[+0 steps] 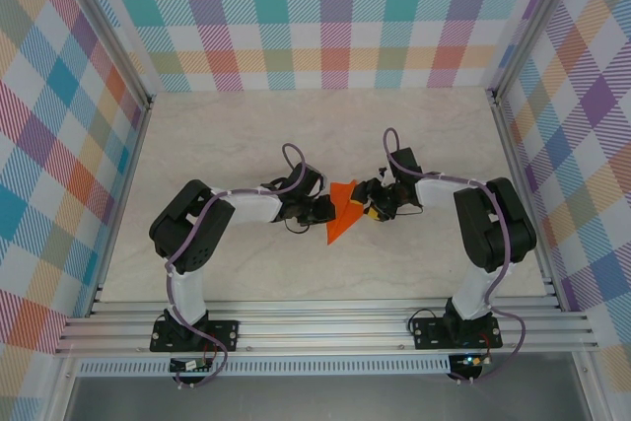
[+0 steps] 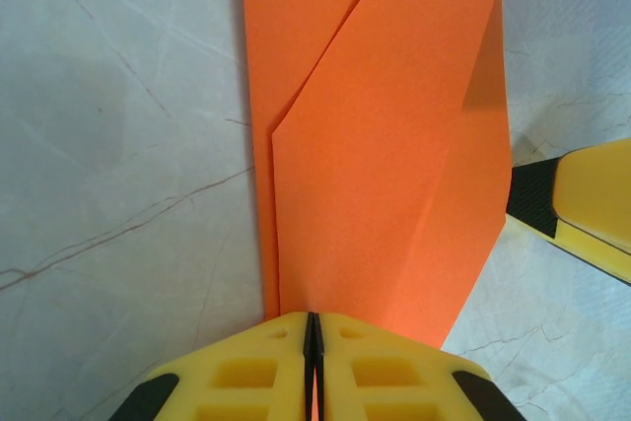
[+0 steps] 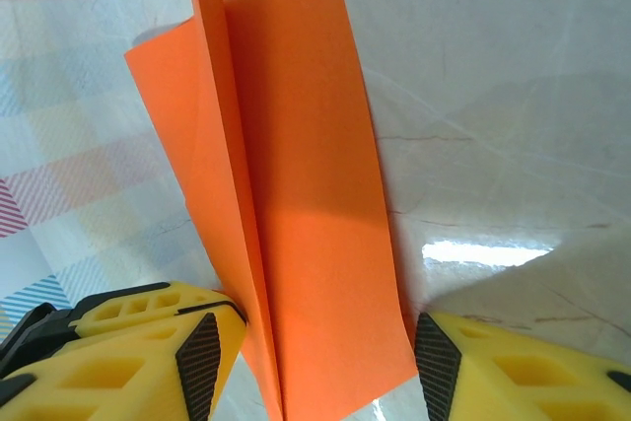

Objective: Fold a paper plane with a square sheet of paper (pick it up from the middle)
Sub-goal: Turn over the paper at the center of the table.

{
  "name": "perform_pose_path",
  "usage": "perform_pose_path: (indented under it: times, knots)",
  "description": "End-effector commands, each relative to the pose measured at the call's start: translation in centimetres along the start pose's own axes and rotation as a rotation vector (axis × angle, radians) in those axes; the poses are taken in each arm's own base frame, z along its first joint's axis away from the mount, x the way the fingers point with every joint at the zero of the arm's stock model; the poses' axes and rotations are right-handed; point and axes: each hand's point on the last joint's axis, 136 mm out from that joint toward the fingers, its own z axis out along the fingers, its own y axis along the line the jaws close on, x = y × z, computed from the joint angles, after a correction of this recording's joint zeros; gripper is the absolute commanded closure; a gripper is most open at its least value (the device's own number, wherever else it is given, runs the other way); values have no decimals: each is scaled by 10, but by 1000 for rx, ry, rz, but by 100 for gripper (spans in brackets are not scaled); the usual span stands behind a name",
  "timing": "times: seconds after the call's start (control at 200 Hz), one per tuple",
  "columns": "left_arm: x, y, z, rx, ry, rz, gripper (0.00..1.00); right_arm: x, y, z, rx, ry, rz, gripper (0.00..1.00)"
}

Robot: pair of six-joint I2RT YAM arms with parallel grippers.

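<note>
Pale marbled tabletop under both arms. Bright orange folded paper sheet, creased lengthwise, lies between the claws. Left claw is pressed together, pinching the sheet's near end. Right claw is spread, one yellow finger on either side of the sheet.

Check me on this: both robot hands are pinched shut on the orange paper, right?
Not quite. Only the left hand is pinched shut on the orange paper. The right hand is open, fingers apart either side of it, as the right wrist view shows.
</note>
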Motion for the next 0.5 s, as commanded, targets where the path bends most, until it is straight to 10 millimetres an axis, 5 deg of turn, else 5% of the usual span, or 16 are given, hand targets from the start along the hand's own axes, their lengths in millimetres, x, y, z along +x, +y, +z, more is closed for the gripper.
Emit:
perform_pose_path:
  times: [0.0, 0.14, 0.495]
  knots:
    - [-2, 6, -9, -6, -8, -28, 89, 5, -2, 9, -4, 32, 11, 42]
    - [-4, 4, -9, 0, -8, -26, 89, 5, -7, 6, 22, 14, 16, 42]
    - [-4, -1, -8, 28, -4, -35, 88, 9, 25, 0, -107, 48, -38, 43]
